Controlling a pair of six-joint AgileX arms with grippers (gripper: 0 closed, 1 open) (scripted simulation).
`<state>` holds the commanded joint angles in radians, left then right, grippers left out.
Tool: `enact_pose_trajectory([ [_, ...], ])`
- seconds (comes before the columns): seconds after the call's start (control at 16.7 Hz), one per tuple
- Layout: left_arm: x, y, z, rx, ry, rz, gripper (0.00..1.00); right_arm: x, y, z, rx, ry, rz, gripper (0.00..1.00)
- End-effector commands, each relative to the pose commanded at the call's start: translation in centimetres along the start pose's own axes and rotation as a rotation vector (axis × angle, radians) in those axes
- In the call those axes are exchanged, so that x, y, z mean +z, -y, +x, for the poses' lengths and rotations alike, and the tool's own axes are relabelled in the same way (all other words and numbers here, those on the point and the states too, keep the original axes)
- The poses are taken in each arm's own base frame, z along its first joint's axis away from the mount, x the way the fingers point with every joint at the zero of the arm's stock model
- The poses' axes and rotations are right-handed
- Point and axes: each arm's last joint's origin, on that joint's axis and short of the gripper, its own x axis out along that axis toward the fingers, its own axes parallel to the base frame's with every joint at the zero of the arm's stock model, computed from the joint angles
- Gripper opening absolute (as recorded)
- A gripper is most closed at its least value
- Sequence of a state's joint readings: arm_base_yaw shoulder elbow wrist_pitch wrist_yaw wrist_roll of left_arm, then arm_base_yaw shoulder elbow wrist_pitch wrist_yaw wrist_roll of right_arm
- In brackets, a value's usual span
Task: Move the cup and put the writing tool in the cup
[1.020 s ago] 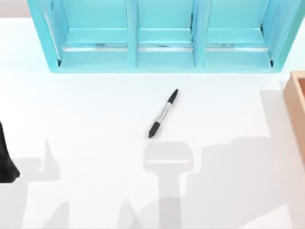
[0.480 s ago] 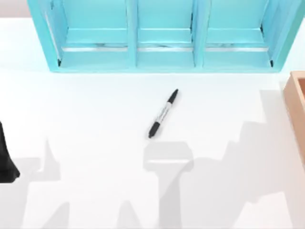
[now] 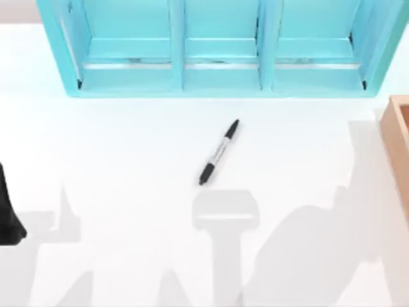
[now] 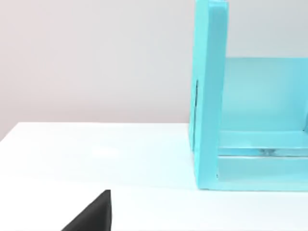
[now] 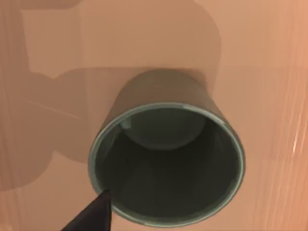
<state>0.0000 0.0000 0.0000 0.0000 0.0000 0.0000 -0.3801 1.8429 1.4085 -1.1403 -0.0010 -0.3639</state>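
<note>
**Marker on the desk, cup seen by the right wrist camera**

Top view: the writing tool (image 3: pixel 219 152) lies flat on the white desk (image 3: pixel 128 160) near its middle, slanted, with one black end toward the rear edge and the other toward the front edge. A turquoise shelf unit (image 3: pixel 217 48) with three open bays stands along the rear edge, well apart from the marker. A tan wooden box (image 3: pixel 397 144) meets the desk's right edge. A dark part of the left arm (image 3: pixel 7 211) sits at the left edge.

Left wrist view: one end wall of the turquoise shelf unit stands on the white desk before a pale wall. A black fingertip (image 4: pixel 94 215) of the left gripper juts into the picture; whether that gripper is open or closed cannot be told.

Right wrist view: the cup (image 5: pixel 166 159) stands upright on a tan surface, its open mouth facing the camera. A black fingertip (image 5: pixel 94 215) of the right gripper overlaps the cup's rim; its state cannot be told.
</note>
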Motion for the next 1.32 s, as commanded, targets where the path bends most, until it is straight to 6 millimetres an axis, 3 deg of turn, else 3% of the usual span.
enact_pose_trajectory([
  [0.36, 0.0, 0.0, 0.0, 0.000, 0.000, 0.000, 1.00, -0.3, 0.0, 5.5, -0.002, 0.005, 0.000, 1.00],
  [0.6, 0.0, 0.0, 0.0, 0.000, 0.000, 0.000, 1.00, -0.3, 0.0, 5.7, -0.001, 0.002, 0.000, 1.00],
  [1.32, 0.0, 0.0, 0.0, 0.000, 0.000, 0.000, 1.00, -0.3, 0.0, 5.7, -0.001, 0.002, 0.000, 0.10],
])
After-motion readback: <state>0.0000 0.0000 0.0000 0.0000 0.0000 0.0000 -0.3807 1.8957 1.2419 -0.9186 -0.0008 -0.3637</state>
